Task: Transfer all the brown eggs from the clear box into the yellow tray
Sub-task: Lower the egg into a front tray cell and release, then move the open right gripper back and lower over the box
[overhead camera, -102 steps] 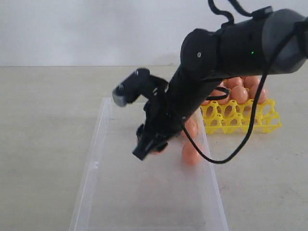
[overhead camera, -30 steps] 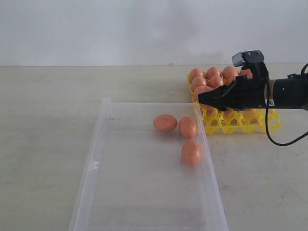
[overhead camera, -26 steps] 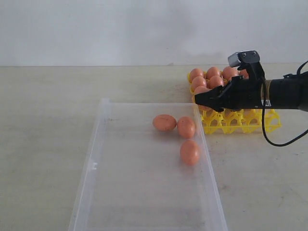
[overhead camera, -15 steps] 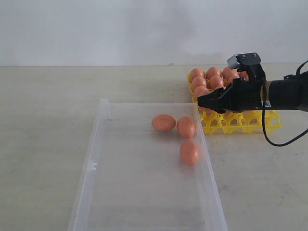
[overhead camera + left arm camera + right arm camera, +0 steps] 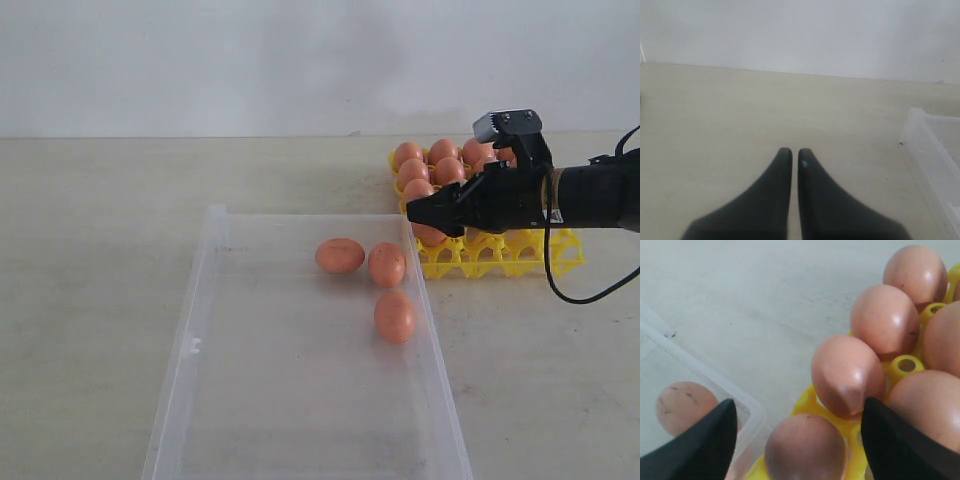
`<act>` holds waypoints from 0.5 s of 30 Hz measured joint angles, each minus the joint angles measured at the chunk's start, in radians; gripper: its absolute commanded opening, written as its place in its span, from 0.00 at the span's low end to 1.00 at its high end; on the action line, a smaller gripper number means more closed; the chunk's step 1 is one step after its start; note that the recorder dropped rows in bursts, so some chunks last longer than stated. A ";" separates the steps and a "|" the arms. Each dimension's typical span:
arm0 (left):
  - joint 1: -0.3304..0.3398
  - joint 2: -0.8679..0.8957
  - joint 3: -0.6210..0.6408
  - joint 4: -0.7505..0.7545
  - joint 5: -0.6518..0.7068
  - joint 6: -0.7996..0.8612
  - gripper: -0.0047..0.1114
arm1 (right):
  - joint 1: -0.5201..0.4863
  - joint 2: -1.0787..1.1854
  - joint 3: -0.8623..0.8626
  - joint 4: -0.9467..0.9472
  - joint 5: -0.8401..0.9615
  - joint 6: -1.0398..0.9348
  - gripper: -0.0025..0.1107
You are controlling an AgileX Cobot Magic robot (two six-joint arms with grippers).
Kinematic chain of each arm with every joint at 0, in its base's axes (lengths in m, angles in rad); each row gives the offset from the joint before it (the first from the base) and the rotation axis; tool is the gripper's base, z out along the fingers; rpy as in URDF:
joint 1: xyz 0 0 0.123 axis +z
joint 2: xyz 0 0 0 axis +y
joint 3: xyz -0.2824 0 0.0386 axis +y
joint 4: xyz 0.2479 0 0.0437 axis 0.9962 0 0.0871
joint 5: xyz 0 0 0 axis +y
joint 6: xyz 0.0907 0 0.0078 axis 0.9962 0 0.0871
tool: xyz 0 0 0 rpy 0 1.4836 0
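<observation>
Three speckled orange-brown eggs [image 5: 387, 265] lay in the clear box [image 5: 200, 340] toward the tabletop's [image 5: 100, 250] near edge, others sat in the yellow tray [image 5: 500, 258] far right, right end effector [image 5: 798, 405] released wider than before, left end effector [image 5: 791, 160] clenched.

The right arm [image 5: 600, 195], at the right edge of the exterior view, is a matte black tube with a thin pale band [image 5: 548, 195] round it. A small grey camera box [image 5: 507, 124] sits on top and a thin black cable [image 5: 549, 265] loops beneath. Its right gripper [image 5: 418, 213] is black too, with wedge-shaped fingers [image 5: 702, 442] tapering to blunt tips, and the left gripper [image 5: 795, 159], low in the left wrist view, has two smooth black prongs curving to narrow points, one bearing a tiny pale speck [image 5: 805, 163].
</observation>
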 measured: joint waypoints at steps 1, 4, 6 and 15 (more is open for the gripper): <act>0.000 0.000 0.000 0.000 0.000 0.000 0.08 | 0.000 0.000 0.000 0.002 0.000 0.000 0.57; 0.000 0.000 0.000 0.000 0.000 0.000 0.08 | 0.000 0.000 0.000 0.028 -0.004 0.002 0.57; 0.000 0.000 0.000 0.000 0.000 0.000 0.08 | 0.000 -0.002 0.000 0.050 -0.013 0.002 0.57; 0.000 0.000 0.000 0.000 0.000 0.000 0.08 | 0.000 -0.191 0.000 0.120 -0.077 0.012 0.44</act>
